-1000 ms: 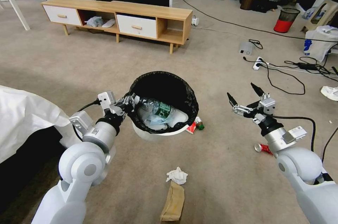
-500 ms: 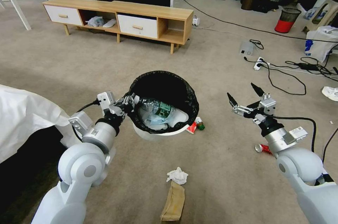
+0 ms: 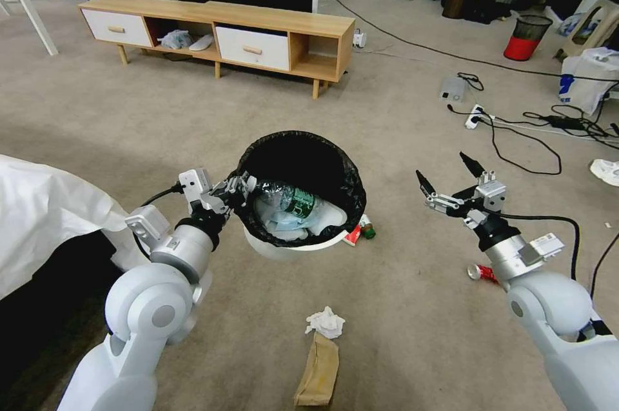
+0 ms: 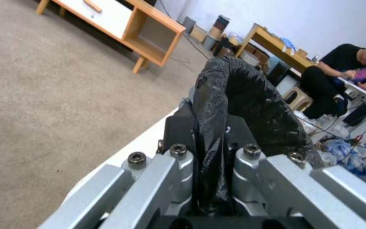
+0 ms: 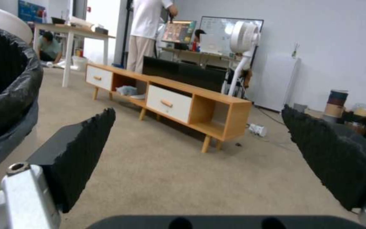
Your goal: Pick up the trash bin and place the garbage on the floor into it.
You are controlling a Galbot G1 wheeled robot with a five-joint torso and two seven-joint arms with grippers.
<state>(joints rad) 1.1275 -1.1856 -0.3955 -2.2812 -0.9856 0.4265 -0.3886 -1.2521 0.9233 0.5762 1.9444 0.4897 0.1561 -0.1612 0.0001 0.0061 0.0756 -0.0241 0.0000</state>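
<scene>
The trash bin (image 3: pixel 284 248), white with a black bag over its rim, hangs tilted above the carpet. My left gripper (image 3: pixel 236 191) is shut on its left rim. In the left wrist view the fingers (image 4: pixel 179 159) pinch the bag's folded edge (image 4: pixel 217 95). A clear green-labelled bottle (image 3: pixel 293 198) and a blue face mask (image 3: pixel 280 222) lie inside the bin. On the floor are a white tissue (image 3: pixel 324 322), a brown paper bag (image 3: pixel 317 369), a red packet (image 3: pixel 351 235), a small brown bottle (image 3: pixel 366 228) and a crushed red can (image 3: pixel 482 272). My right gripper (image 3: pixel 442 167) hovers open and empty to the bin's right, with the bin (image 5: pixel 5 82) beside it.
A low wooden cabinet (image 3: pixel 219 30) stands ahead. Black cables and a white power strip (image 3: pixel 474 115) sprawl at the right, near a red-based mesh bin (image 3: pixel 525 37) and a white bag (image 3: pixel 587 79). A white cloth (image 3: pixel 45 211) covers something at my left.
</scene>
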